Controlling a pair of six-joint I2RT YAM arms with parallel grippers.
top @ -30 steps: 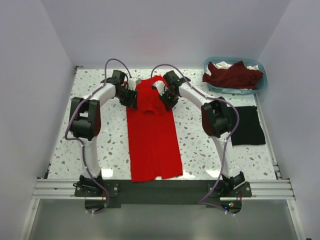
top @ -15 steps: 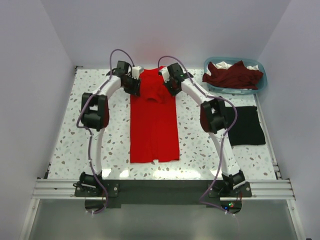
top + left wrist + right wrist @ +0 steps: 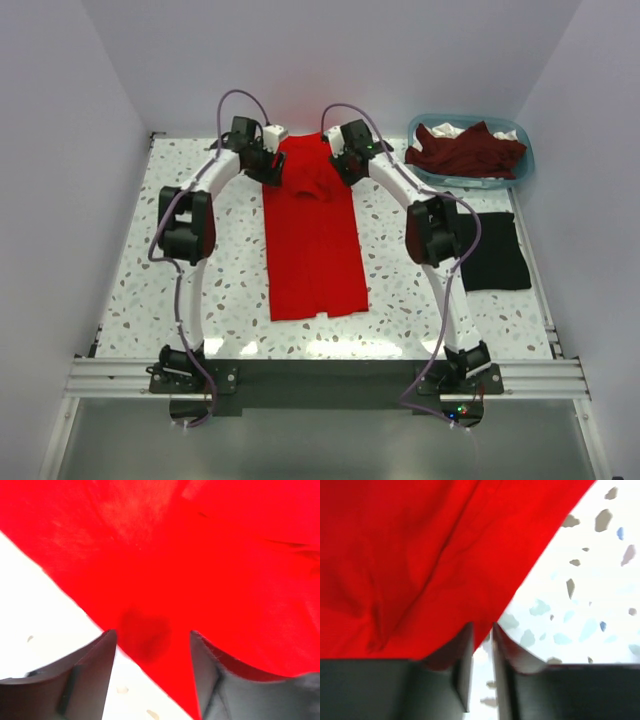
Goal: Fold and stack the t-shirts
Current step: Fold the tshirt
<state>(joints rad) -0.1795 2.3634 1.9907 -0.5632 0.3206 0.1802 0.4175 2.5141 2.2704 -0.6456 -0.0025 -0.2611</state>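
The red t-shirt (image 3: 315,240) lay as a long narrow strip down the middle of the table (image 3: 235,280), running from the far edge almost to the near edge. At its far left corner the left gripper (image 3: 152,637) sat with its fingers spread apart, red cloth lying between them. At the far right corner the right gripper (image 3: 482,627) had its fingers nearly together, just opening at the shirt's edge. A black t-shirt (image 3: 497,250) lay flat by the right edge. A maroon t-shirt (image 3: 465,150) was heaped in the light blue basket (image 3: 522,170) at the far right corner.
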